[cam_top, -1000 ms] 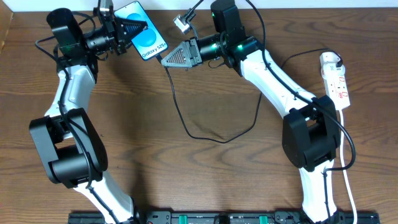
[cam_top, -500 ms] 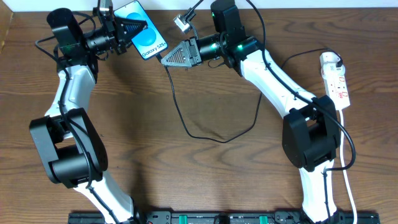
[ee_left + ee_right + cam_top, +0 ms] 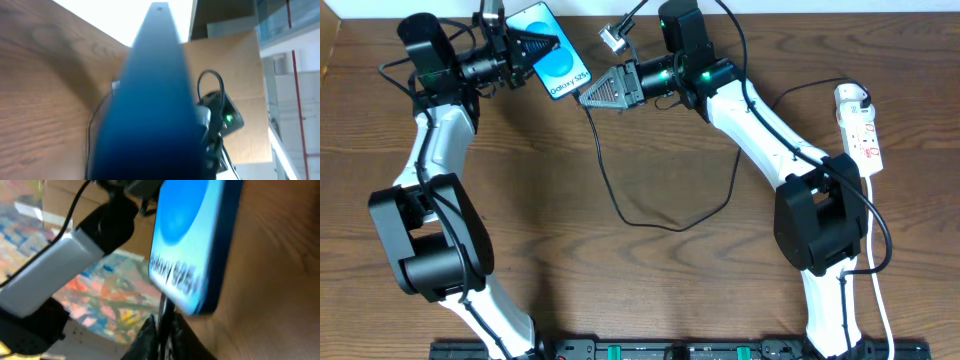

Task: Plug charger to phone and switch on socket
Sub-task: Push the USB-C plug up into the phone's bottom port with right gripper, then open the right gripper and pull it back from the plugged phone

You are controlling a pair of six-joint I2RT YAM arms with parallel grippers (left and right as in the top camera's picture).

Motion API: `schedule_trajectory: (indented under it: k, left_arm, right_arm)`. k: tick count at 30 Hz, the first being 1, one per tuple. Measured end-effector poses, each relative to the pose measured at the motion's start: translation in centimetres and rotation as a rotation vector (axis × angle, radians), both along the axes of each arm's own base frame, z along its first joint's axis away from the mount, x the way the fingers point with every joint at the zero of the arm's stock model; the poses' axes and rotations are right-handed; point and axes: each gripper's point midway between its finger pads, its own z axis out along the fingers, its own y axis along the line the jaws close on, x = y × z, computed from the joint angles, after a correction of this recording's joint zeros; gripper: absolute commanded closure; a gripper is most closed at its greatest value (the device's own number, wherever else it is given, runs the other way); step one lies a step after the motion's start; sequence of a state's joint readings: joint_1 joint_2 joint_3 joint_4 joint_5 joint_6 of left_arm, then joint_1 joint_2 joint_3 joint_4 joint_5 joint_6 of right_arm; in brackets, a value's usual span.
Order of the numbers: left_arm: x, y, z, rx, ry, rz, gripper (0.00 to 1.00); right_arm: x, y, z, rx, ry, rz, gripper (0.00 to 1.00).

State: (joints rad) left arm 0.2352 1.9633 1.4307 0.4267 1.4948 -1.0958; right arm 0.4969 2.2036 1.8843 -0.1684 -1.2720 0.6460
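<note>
Nearest, down the right edge of the wooden table (image 3: 620,300): one white cord (image 3: 883,300), leading far-ward. Mid-table: one charger (image 3: 650,220), thin and black, slack loop on the wood, both ends rising toward the far side. Farther, at the right edge: one socket (image 3: 861,130), a white power strip with red marks, flat and well apart from both grippers. Far middle: right gripper (image 3: 585,96), one of two, fingers (image 3: 150,332) pinched close on the charger's tip end, right at the near end of the one phone (image 3: 560,70); hard to tell whether seated in the port. Far left: left gripper (image 3: 540,45), clamped on the phone's far end, phone on a slant, blue screen up, dark "Galaxy" lettering.
</note>
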Motion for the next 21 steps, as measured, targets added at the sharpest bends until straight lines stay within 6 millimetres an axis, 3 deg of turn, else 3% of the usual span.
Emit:
schedule_trajectory:
  k: [10, 17, 21]
  left_arm:
    - [-0.7, -0.9, 0.1, -0.002, -0.017, -0.055, 0.92]
    - [-0.9, -1.0, 0.0, 0.005, -0.039, -0.061, 0.93]
    - [-1.3, -1.1, -1.3, 0.003, -0.023, -0.063, 0.93]
  right_arm:
    - [1.3, -1.7, -1.1, -0.040, 0.018, -0.049, 0.66]
    - [3.4, -4.1, -1.6, -0.058, 0.027, -0.116, 0.59]
    - [4.3, -5.8, -3.0, -0.113, 0.068, -0.167, 0.57]
